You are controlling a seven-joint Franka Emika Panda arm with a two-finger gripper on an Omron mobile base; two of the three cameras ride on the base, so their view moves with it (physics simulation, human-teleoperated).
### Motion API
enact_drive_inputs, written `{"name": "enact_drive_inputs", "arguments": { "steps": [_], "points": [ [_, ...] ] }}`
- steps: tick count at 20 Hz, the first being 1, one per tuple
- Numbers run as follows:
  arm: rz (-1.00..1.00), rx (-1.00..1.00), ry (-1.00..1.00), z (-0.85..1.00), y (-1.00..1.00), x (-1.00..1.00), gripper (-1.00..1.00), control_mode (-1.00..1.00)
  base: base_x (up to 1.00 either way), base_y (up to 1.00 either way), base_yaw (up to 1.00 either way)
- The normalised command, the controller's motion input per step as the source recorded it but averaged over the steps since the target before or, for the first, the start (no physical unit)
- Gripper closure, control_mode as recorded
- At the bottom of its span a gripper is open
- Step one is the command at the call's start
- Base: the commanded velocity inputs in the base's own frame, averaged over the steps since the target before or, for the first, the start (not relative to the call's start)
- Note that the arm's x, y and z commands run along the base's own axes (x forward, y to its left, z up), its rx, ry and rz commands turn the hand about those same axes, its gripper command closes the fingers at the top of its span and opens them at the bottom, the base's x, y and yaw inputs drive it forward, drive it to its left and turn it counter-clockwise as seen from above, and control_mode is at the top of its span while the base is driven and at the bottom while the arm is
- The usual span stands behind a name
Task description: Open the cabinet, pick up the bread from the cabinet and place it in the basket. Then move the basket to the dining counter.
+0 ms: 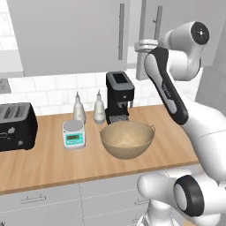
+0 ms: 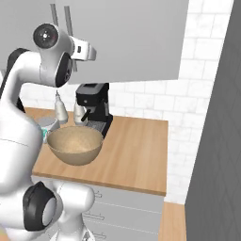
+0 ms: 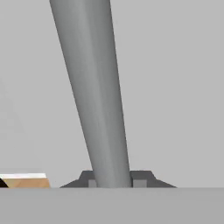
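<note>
The cabinet hangs over the wood worktop, and the left of its light-grey doors is shut, the right one partly open. My gripper is raised to the right door and shut on its vertical bar handle. The bar runs up between the two finger tips. From the base, the hand sits at the lower end of that handle. The tan basket stands on the worktop below, with nothing in it. The bread is hidden behind the doors. The dining counter is out of view.
A black coffee machine stands behind the basket. Two bottles and a small scale are to its left, and a black toaster at the far left. A tall grey panel stands beyond the worktop's right end, with a gap between.
</note>
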Motion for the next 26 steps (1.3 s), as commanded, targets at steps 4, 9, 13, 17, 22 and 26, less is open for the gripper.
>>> {"name": "enact_drive_inputs", "arguments": {
  "steps": [4,9,13,17,22,26],
  "points": [
    [0.0,0.04,0.05,0.45,-0.47,-1.0,1.0,-1.0,0.0,0.0,0.0],
    [0.0,0.04,0.04,0.41,-0.6,-1.0,1.0,-1.0,0.0,0.0,0.0],
    [0.0,0.05,0.02,0.38,-0.65,-1.0,1.0,-1.0,0.0,0.0,0.0],
    [0.0,0.0,-0.03,0.0,-0.3,-1.0,-1.0,-1.0,0.0,0.0,0.0],
    [-0.01,0.0,0.03,0.01,-0.1,-0.45,-1.0,-1.0,0.0,0.0,0.0],
    [-0.02,0.0,0.0,0.2,-0.13,-0.97,-1.0,-1.0,0.0,0.0,0.0]
  ]
}}
